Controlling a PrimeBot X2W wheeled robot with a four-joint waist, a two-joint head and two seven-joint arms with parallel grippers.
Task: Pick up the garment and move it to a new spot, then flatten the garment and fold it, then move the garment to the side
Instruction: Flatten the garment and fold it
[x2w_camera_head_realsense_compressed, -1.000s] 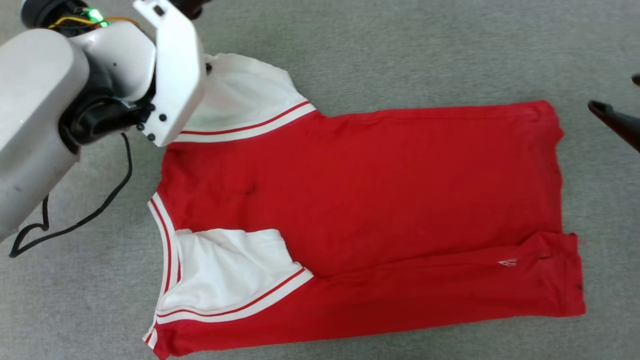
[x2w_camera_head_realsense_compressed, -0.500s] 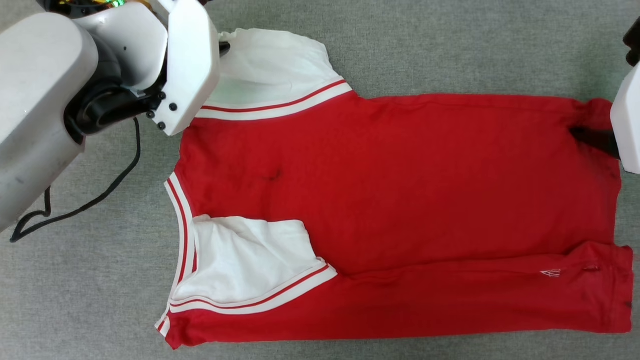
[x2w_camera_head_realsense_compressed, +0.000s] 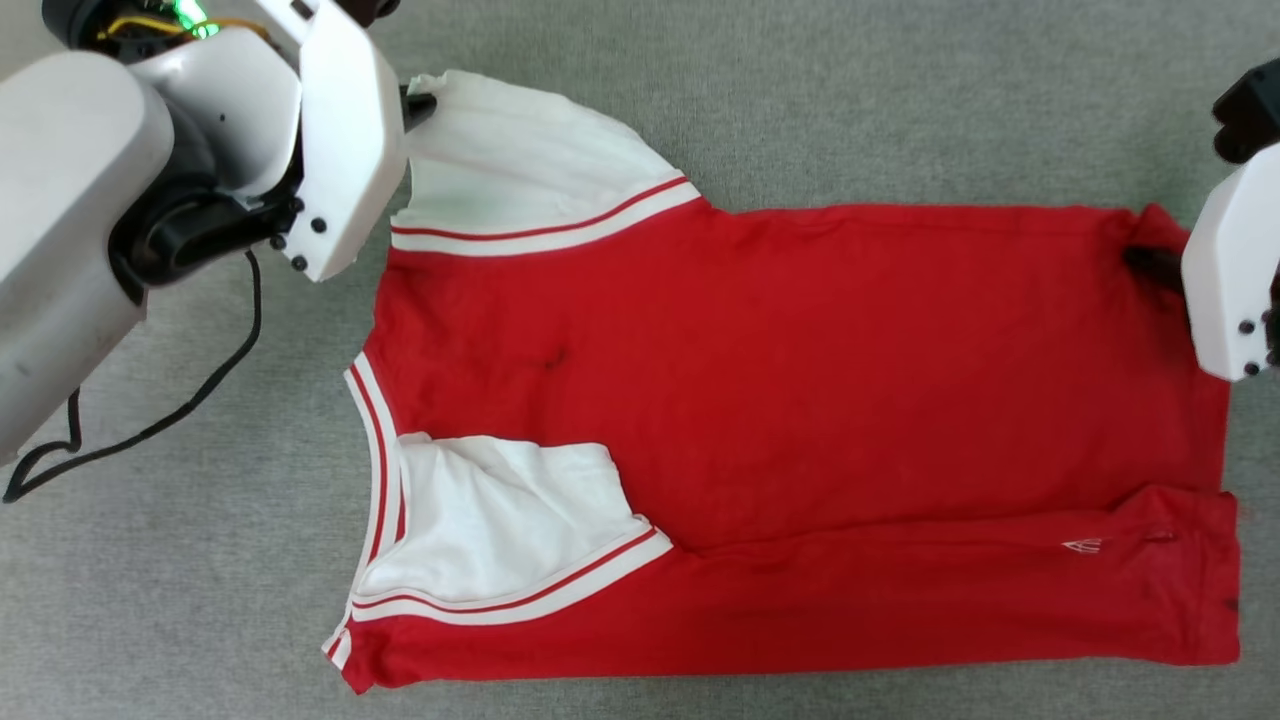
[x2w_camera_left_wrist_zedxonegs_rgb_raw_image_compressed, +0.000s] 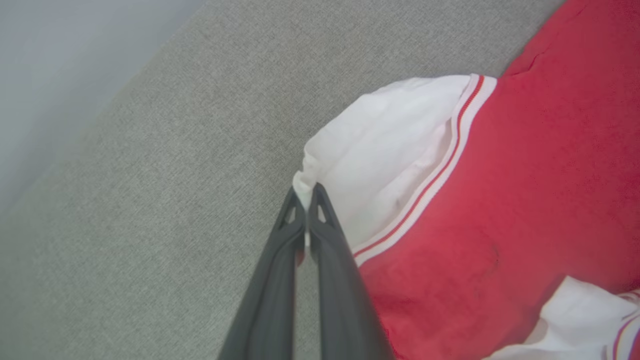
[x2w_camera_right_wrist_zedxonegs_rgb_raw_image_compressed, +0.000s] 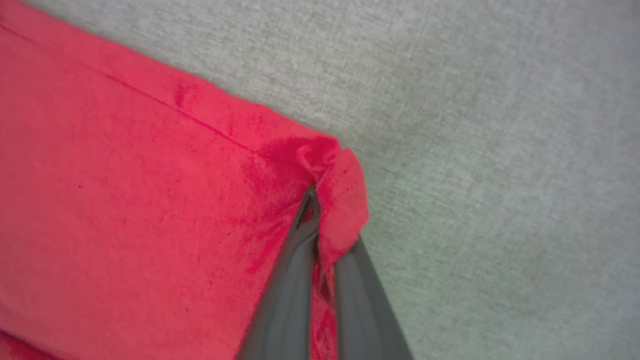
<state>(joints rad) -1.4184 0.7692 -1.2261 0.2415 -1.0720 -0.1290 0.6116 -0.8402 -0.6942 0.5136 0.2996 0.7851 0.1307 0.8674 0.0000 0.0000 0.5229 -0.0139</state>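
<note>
White arm shells (x2w_camera_head_realsense_compressed: 70, 200), black joints (x2w_camera_head_realsense_compressed: 185, 235), black-screwed wrist plates (x2w_camera_head_realsense_compressed: 340, 140), looping black cable (x2w_camera_head_realsense_compressed: 257, 310), dark grey pincer fingers (x2w_camera_left_wrist_zedxonegs_rgb_raw_image_compressed: 272, 290).

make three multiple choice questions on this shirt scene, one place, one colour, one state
1. Where do the left jaws grip the shirt?
A. red bottom corner
B. edge of the far white sleeve
C. neckline
2. What colour is the shirt's body?
A. blue
B. white
C. red
3. How are the right jaws?
A. shut on a red shirt corner
B. open, above the cloth
C. shut, empty
Key: 1 B, the left wrist view shows white sleeve cloth pinched; 2 C, red spreads across the head view; 3 A, red cloth is bunched between them.
</note>
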